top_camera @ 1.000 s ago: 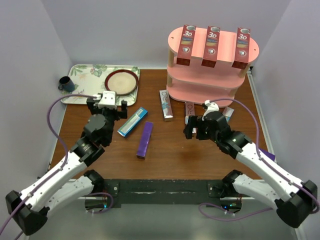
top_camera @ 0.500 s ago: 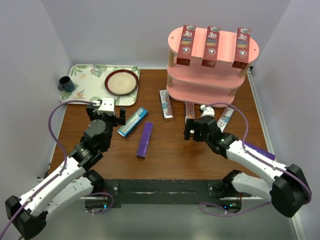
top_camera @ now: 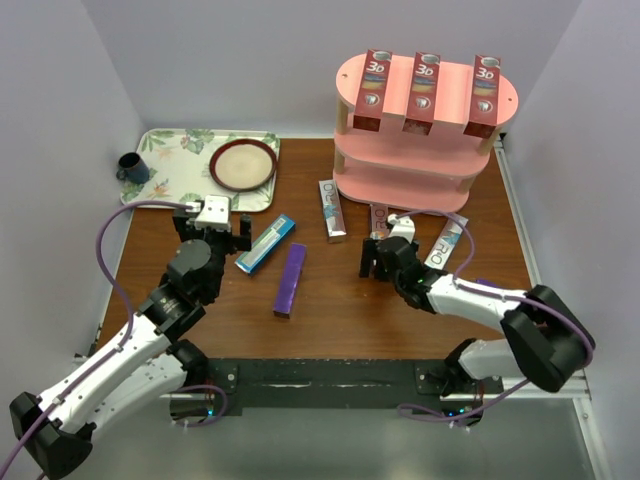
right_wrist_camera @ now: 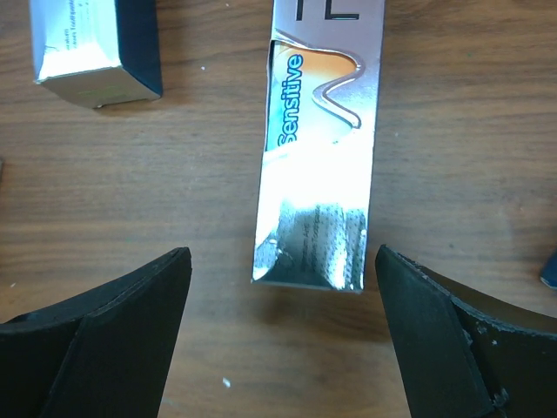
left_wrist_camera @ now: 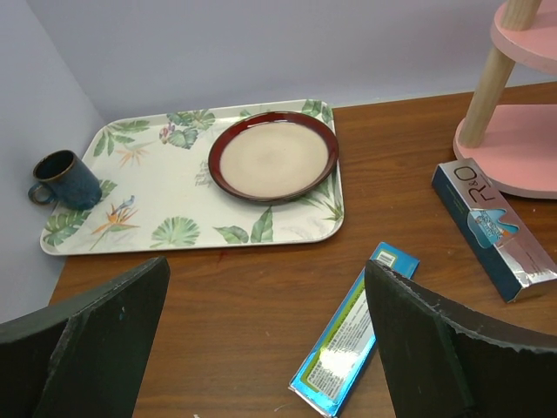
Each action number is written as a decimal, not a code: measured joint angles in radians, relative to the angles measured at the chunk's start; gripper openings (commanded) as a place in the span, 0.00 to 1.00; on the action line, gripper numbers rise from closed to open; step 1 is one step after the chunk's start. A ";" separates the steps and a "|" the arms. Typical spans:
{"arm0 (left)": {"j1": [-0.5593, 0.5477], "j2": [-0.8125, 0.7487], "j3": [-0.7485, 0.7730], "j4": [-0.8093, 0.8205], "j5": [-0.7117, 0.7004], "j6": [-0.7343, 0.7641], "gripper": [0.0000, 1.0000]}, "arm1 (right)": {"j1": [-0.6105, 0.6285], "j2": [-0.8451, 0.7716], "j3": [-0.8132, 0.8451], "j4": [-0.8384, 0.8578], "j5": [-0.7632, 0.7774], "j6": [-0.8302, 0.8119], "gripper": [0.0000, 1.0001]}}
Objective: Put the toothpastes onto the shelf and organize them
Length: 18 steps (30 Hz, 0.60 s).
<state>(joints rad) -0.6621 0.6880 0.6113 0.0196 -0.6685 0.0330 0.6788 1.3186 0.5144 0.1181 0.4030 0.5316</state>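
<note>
Three red cartons [top_camera: 424,92] are laid side by side across the top tier of the pink shelf [top_camera: 398,183], which is set at 1 o'clock on the desk [top_camera: 340,310], close to the far wall.

Six more cartons are seen lying flat on the wood. The left silver carton [top_camera: 331,210] is placed just beside the shelf foot, at its 7 o'clock. The middle silver carton [top_camera: 379,218] is placed at 6 o'clock of the shelf, with its long axis towards 12 o'clock. The right silver carton [top_camera: 446,240] is placed at 5 o'clock of the shelf and is tilted towards 1 o'clock. The teal carton [top_camera: 265,243] is found at 8 o'clock of the left silver carton, also tilted towards 1 o'clock. One purple carton [top_camera: 291,279] is found just beside it at 5 o'clock, and the two are not touching.

The right tool [top_camera: 380,258] is held low over the near end of the middle silver carton. Its jaws are spread, one finger on each side of that end. Bare wood is seen between each finger and the carton, so nothing is gripped.

The left tool [top_camera: 212,222] is held at 9 o'clock of the teal carton, pointed towards 12 o'clock. Its jaws are spread fully and nothing is held between them.

A floral tray [top_camera: 175,160] is set at 10 o'clock on the desk. A plate [top_camera: 243,164] is carried at its 3 o'clock end and a dark mug [top_camera: 131,167] at its 9 o'clock end.
</note>
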 measured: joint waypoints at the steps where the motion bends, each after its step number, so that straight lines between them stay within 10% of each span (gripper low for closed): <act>1: 0.000 0.000 0.000 0.000 0.001 0.000 1.00 | 0.002 0.015 0.000 0.013 0.005 0.000 0.88; 18: 0.000 0.000 0.000 0.000 0.002 0.000 1.00 | 0.021 0.172 -0.013 0.166 0.113 -0.010 0.52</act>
<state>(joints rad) -0.6621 0.6876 0.6109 0.0196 -0.6662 0.0334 0.7002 1.4910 0.5014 0.2836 0.5156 0.5213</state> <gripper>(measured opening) 0.997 0.610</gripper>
